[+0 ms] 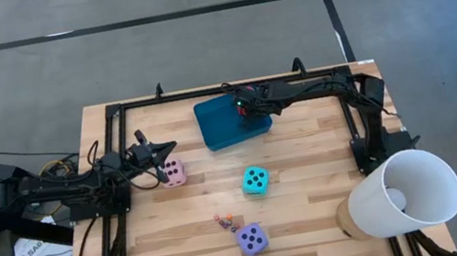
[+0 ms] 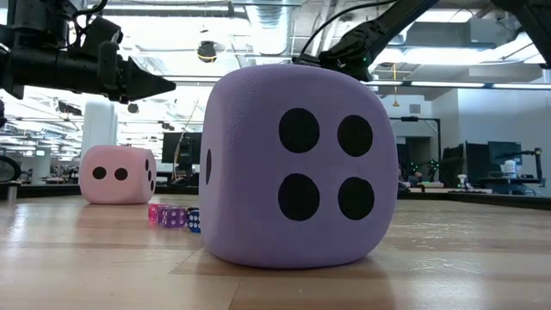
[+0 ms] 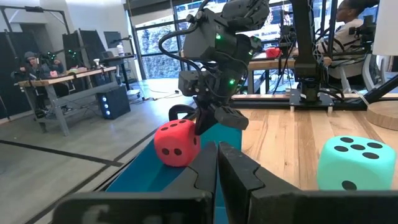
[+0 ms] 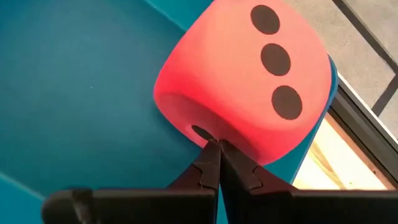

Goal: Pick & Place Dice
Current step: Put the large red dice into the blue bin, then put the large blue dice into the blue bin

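Right wrist view has your right gripper with fingers pressed together, tips touching the soft red cube die on the flat teal tray. Looks like placing's done; next you'd back off. Left gripper, fingers together too, hangs just beside the pink soft die.

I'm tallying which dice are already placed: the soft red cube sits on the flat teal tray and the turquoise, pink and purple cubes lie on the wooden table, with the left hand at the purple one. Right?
Not quite: the left hand is at the soft pink cube, not the purple cube; the high view shows it. The rest stands.
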You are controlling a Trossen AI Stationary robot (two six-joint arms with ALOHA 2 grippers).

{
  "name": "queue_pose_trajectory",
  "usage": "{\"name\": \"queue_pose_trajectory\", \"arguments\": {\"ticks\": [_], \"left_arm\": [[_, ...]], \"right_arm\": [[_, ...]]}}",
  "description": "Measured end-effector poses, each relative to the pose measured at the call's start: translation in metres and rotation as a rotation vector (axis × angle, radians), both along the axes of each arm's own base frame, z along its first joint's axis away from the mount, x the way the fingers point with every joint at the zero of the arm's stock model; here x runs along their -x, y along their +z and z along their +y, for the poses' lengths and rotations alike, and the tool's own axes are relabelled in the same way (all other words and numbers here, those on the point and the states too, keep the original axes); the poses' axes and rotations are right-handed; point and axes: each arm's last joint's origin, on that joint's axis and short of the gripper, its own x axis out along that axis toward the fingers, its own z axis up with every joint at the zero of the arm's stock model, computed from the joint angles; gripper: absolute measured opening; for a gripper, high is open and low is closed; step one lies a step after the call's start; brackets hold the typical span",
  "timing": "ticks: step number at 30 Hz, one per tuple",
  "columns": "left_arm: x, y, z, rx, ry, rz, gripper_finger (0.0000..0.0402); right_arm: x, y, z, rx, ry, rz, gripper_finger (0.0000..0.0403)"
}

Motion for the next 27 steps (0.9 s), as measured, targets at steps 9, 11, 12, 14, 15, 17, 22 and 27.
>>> {"name": "queue_pose_trajectory", "arguments": {"ticks": [9,11,12,14,15,17,22,27], "left_arm": [[0.000,0.000,0.000,0.000,0.000,0.000,0.0006],[0.000,0.000,0.000,0.000,0.000,0.000,0.0006],[0.000,0.000,0.000,0.000,0.000,0.000,0.0006],[0.000,0.000,0.000,0.000,0.000,0.000,0.0006],[0.000,0.000,0.000,0.000,0.000,0.000,0.0006],[0.000,0.000,0.000,0.000,0.000,0.001,0.0006],[0.000,0.000,0.000,0.000,0.000,0.000,0.0006],[0.000,0.000,0.000,0.000,0.000,0.000,0.0006]], "right_arm": [[-0.001,0.007,0.007,-0.010,0.028,0.002,0.0000],[0.001,0.016,0.012,-0.008,0.039,-0.006,0.0000],[0.001,0.021,0.015,-0.004,0.046,-0.018,0.0000],[0.001,0.030,0.021,0.005,0.063,-0.040,0.0000],[0.001,0.035,0.025,0.009,0.072,-0.051,0.0000],[0.001,0.044,0.033,0.020,0.099,-0.073,0.0000],[0.000,0.058,0.051,0.042,0.174,-0.098,0.0000],[-0.002,0.061,0.063,0.045,0.208,-0.104,0.0000]]}}
